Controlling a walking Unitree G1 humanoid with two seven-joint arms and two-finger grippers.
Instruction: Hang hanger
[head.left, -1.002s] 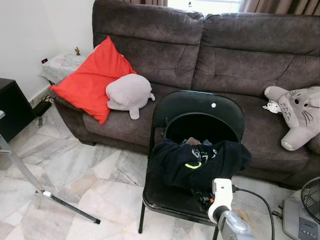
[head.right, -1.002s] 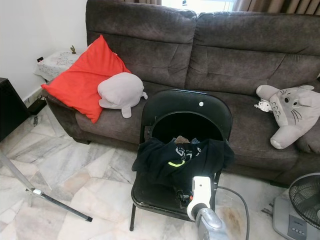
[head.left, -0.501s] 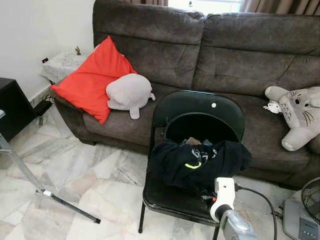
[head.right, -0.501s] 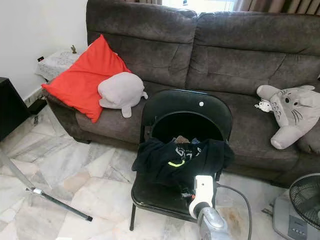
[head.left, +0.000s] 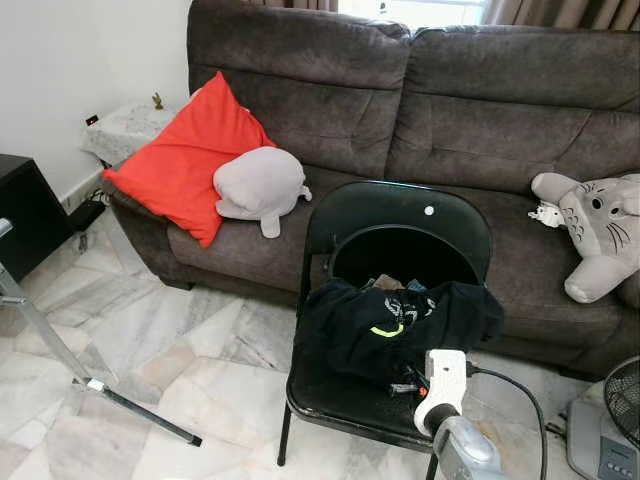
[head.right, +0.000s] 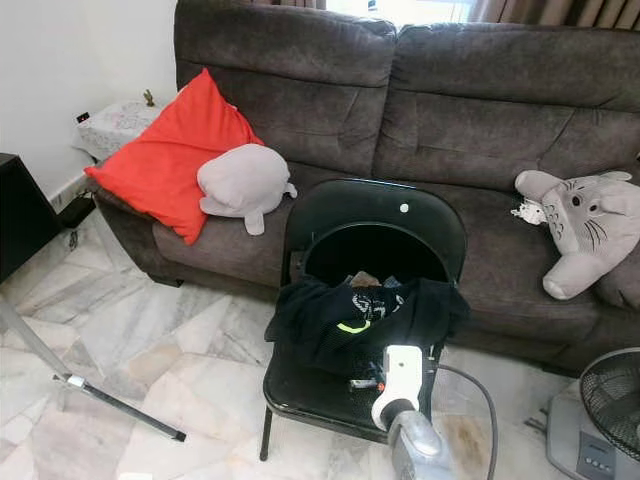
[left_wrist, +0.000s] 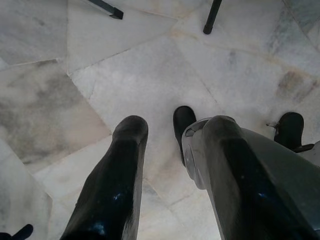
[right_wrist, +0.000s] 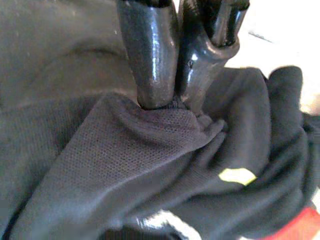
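A dark sofa (head.left: 420, 110) stands behind a black folding chair (head.left: 395, 225), where a black shirt (head.left: 400, 320) lies heaped on the seat. The right gripper (right_wrist: 172, 102) pinches a fold of that shirt; no hanger can be made out. Thin cloth may slip free, or the heap may slide off. The left gripper (left_wrist: 165, 170) hangs spread above the floor.

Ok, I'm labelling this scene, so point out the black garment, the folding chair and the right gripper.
black garment (head.left: 385, 325): left eye view, on the heaped fabric.
folding chair (head.left: 400, 212): left eye view, on the backrest.
right gripper (right_wrist: 175, 102): right wrist view, between the fingertips pinching the fabric.
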